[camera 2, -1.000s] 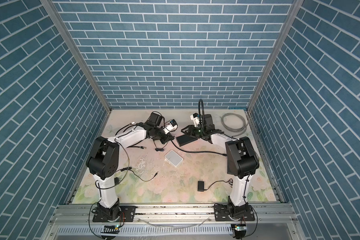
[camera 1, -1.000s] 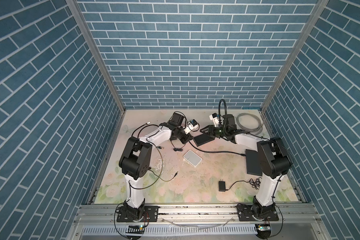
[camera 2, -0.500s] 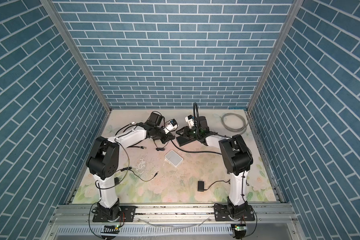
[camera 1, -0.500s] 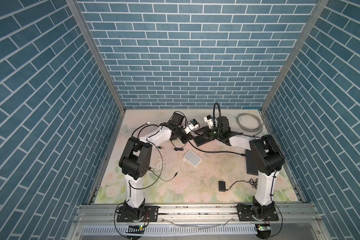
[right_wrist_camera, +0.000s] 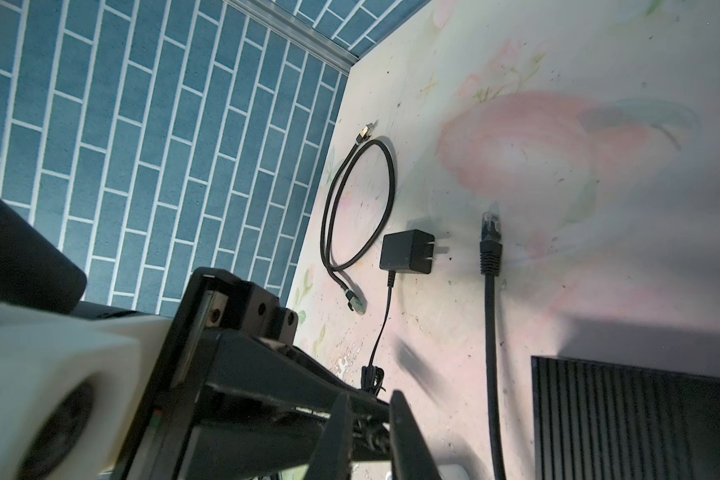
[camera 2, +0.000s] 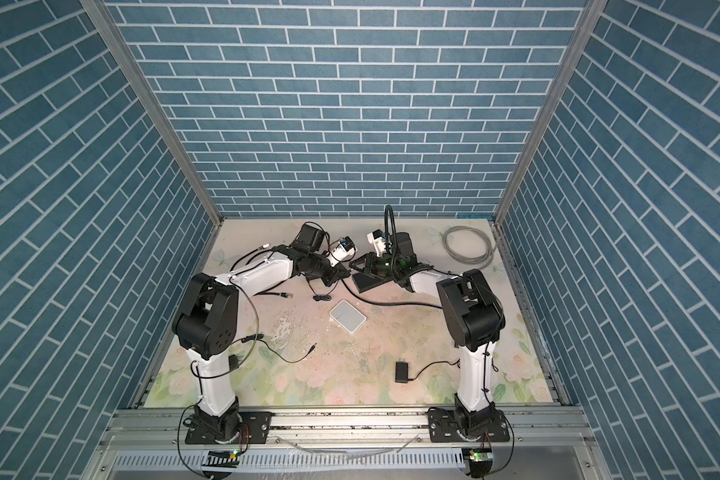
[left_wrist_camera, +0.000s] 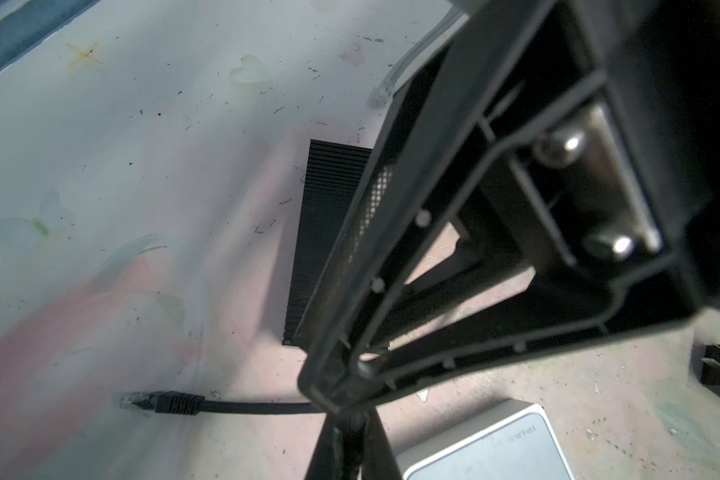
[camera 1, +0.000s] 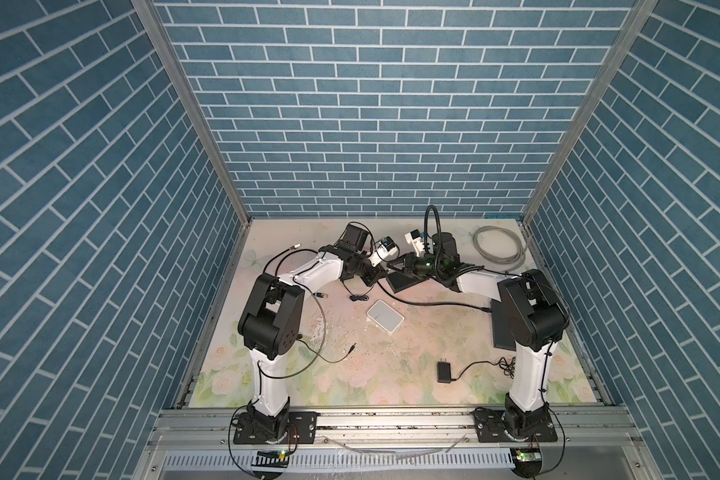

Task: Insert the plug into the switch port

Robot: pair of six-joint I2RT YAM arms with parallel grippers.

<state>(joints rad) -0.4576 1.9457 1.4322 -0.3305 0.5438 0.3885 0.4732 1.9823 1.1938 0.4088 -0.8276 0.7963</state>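
Swung leftward, the right gripper point(right_wrist_camera: 370, 395) now nears the left gripper point(left_wrist_camera: 344, 436) at far centre, fingers narrowly apart; the left's are pressed together. The plug point(left_wrist_camera: 159, 403) lies flat just left of the switch point(left_wrist_camera: 325, 216).

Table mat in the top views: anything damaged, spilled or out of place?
The floral mat is worn: whitish flaked patches show just left of the white box. Nothing looks spilled or toppled.

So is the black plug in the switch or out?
Out. The black plug lies loose on the table, beside the ribbed black switch, not touching it.
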